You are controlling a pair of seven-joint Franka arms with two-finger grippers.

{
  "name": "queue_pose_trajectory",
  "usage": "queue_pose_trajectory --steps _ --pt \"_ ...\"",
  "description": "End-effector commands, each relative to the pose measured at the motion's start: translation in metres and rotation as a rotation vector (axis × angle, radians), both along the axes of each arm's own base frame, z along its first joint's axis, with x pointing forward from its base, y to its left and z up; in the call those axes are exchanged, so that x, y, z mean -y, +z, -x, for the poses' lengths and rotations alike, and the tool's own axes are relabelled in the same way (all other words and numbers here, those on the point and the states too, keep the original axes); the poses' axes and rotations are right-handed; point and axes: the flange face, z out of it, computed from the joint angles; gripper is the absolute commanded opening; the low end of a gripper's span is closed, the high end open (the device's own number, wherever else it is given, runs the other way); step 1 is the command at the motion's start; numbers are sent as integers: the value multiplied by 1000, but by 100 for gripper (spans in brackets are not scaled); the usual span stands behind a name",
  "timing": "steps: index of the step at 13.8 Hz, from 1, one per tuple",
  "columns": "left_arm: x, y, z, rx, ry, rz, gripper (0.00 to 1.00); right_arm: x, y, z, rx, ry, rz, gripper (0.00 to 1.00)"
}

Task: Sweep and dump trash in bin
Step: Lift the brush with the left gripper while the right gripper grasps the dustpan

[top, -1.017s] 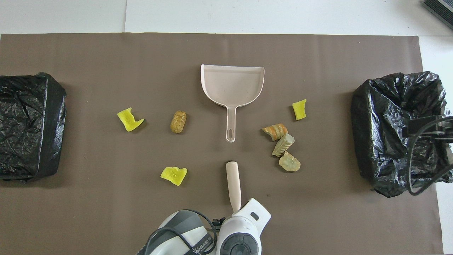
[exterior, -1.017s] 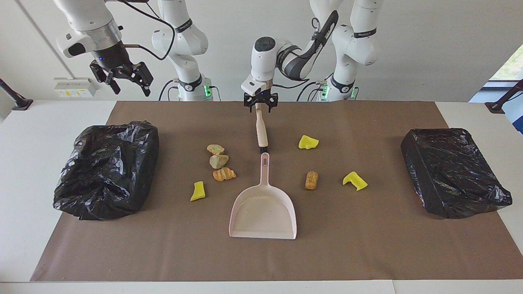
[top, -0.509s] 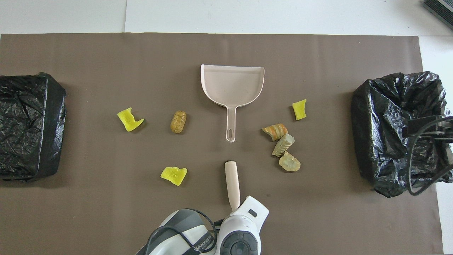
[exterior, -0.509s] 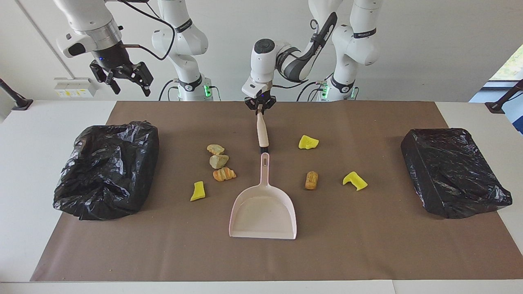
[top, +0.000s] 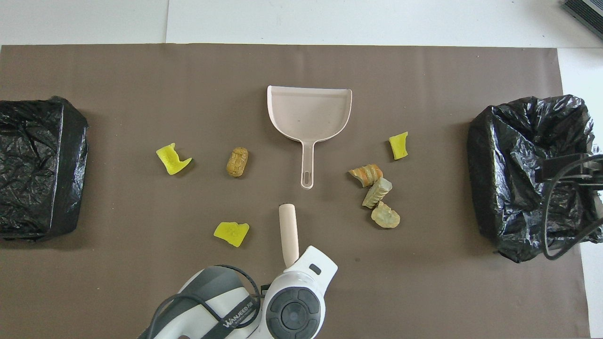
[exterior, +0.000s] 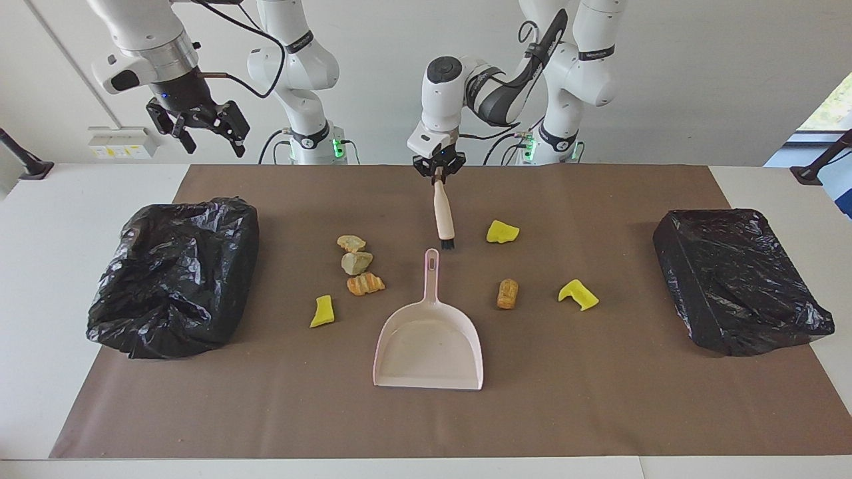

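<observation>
A: Item one, left hand (exterior: 438,174)?
B: Closed on the top end of the brush (exterior: 443,218); cream handle hangs down, dark bristles lowest, over the brown mat (exterior: 599,399) between the dustpan (exterior: 429,346) handle's tip and the worktop (exterior: 53,219) edge at the robots' side.

A: Right hand (exterior: 200,130)?
B: Fingers spread wide, holding nothing, raised over the worktop corner at the right arm's end, above the open black bin (exterior: 174,274). That arm waits.

A: The trash?
B: Seven lumps, all on the mat. Toward the right arm's end: pale tan lump (exterior: 351,242), greenish lump (exterior: 356,263), orange-brown lump (exterior: 365,284) in a close row, then a yellow bit (exterior: 323,311) nearer the worktop's front edge. Toward the left arm's end: yellow bit (exterior: 502,231) just beside the brush head, brown lump (exterior: 507,293), yellow bit (exterior: 578,295).

A: Other entries?
B: Dustpan flat at mid-mat, mouth to the front edge, nothing in it. A second black-bagged bin (exterior: 739,279) at the left arm's end.
</observation>
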Motion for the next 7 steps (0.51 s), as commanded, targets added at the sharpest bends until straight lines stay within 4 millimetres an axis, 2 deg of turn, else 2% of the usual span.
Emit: queue_pose_trajectory --steps 1,4,6,7 --pt "-39 15 -30 -13 -14 -34 0 -2 3 2 7 -5 -10 100" --pt "-92 28 -86 27 -16 -36 0 -1 4 5 -2 -6 -11 100" --pt "-134 35 -123 47 -22 -41 0 6 2 5 -6 -8 -12 100" --pt "-159 34 -141 46 -34 -41 0 3 3 6 2 3 2 100"
